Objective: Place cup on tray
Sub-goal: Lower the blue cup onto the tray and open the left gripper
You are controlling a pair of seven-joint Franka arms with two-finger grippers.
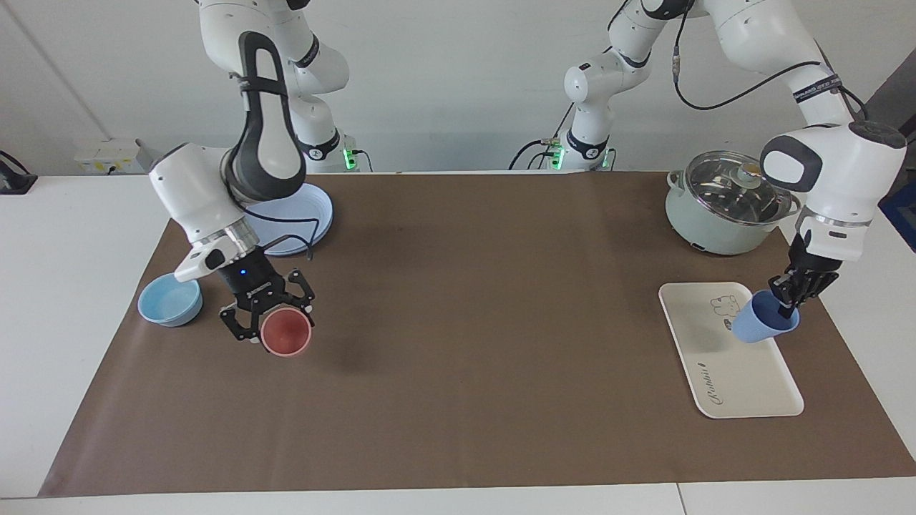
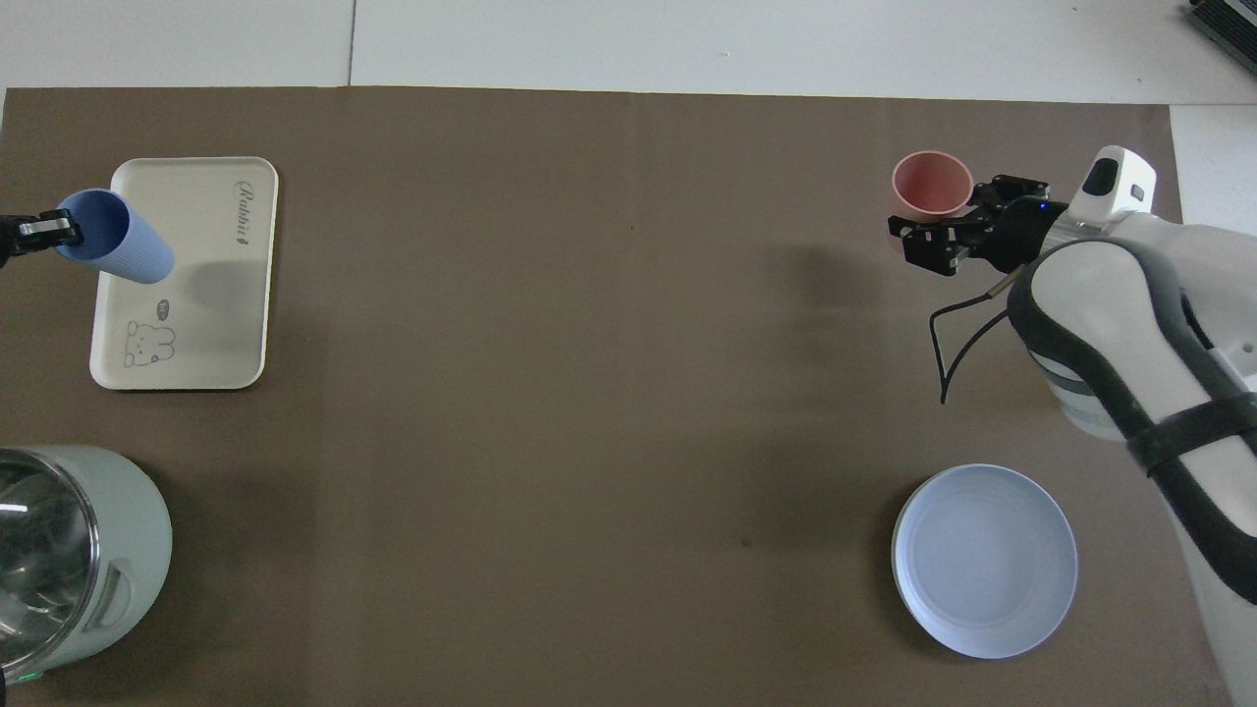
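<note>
left gripper (image 1: 791,299) fingers pinching rim of periwinkle ribbed plastic tumbler (image 1: 763,324), tilted over cream rectangular tray (image 1: 744,379) | light, stiff, rim-hold suits | right gripper (image 1: 275,320) fingers pinching pink plastic cup (image 1: 285,333)

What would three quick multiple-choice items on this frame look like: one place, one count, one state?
1. What is the blue cup over?
A. the tray's edge
B. the plate
C. the pot

2. How many cups show?
A. one
B. two
C. three

3. How is the pink cup held?
A. standing free on the mat
B. lying in the bowl
C. gripped by the right gripper

Answers: 1 A, the left gripper holds it tilted above the tray's edge. 2 B, one blue and one pink. 3 C, the fingertips pinch its rim above the mat.
</note>
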